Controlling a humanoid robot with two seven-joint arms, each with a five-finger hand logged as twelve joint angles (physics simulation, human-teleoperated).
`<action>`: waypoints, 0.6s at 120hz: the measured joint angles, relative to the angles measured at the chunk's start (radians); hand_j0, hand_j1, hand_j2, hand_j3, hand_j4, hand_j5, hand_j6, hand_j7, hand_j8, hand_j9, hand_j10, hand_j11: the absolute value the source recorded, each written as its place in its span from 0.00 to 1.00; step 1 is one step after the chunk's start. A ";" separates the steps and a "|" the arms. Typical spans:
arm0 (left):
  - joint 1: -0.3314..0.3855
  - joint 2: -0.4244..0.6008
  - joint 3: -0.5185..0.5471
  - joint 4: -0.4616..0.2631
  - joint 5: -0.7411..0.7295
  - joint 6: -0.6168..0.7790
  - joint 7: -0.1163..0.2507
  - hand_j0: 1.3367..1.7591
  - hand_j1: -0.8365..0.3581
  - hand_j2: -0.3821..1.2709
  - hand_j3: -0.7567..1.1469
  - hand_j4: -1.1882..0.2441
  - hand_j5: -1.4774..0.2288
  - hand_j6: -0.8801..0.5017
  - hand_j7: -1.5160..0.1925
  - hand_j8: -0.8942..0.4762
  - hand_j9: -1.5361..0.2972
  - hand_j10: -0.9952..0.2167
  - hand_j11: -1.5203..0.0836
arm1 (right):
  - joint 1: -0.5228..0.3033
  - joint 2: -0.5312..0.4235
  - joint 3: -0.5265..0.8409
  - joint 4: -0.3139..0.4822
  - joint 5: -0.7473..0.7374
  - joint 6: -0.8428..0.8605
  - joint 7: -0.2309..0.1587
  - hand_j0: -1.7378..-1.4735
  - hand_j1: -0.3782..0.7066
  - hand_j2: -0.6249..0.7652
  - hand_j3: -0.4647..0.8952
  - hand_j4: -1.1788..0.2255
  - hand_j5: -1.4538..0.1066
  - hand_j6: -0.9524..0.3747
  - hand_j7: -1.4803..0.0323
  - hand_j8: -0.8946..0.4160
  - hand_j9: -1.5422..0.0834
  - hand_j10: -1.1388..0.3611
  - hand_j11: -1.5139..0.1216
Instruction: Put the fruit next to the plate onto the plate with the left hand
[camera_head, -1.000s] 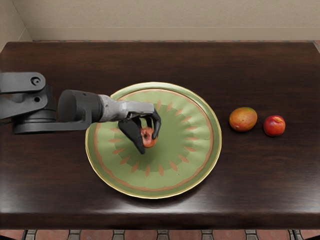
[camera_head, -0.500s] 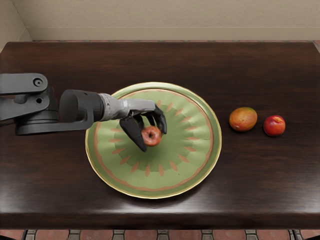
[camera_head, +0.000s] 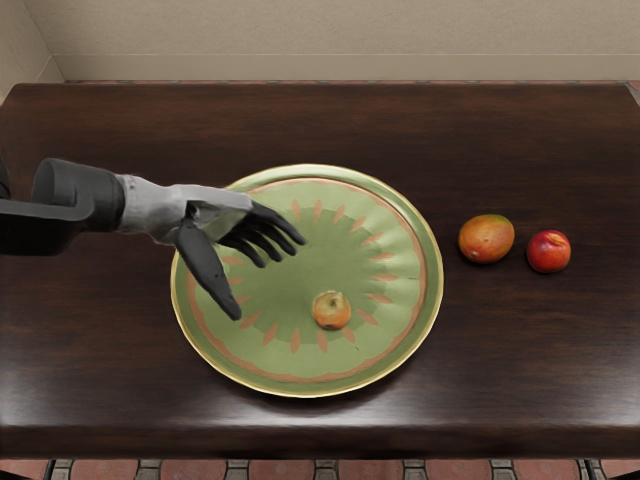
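The small fruit (camera_head: 331, 310) lies on the plate (camera_head: 400, 262), just below frame centre. The left robot hand (camera_head: 220, 232) hovers over the plate's left rim, spread and empty. Placing looks done; next, retreat leftward.

- Shows a dark grey, cylindrical left arm (camera_head: 70, 195) with a rounded end collar.
- Narrows into a pale grey, matte wrist section (camera_head: 150, 208).
- Ends in a left hand (camera_head: 215, 232) with a grey back, slim black jointed fingers (camera_head: 268, 232) and a long black thumb (camera_head: 212, 272).
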 joint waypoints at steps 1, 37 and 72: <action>0.006 0.006 -0.005 0.001 -0.009 -0.012 0.000 0.76 0.72 0.27 0.40 0.64 0.65 0.44 0.68 0.46 0.64 0.57 0.72 | 0.000 0.000 0.000 0.000 0.000 0.000 0.000 0.30 0.06 0.45 0.34 0.82 0.91 0.69 0.95 0.66 0.92 0.74 0.90; 0.222 0.183 -0.179 0.176 -0.252 -0.237 -0.003 0.76 0.74 0.26 0.40 0.65 0.67 0.45 0.69 0.47 0.65 0.60 0.74 | 0.000 0.000 0.000 0.000 0.000 0.000 0.000 0.30 0.06 0.45 0.34 0.82 0.91 0.69 0.95 0.66 0.92 0.74 0.90; 0.295 0.229 -0.213 0.316 -0.353 -0.252 -0.004 0.76 0.74 0.26 0.40 0.65 0.67 0.45 0.69 0.47 0.66 0.61 0.74 | 0.000 0.000 0.000 0.000 0.000 0.000 0.000 0.30 0.06 0.45 0.34 0.82 0.91 0.69 0.95 0.66 0.92 0.74 0.90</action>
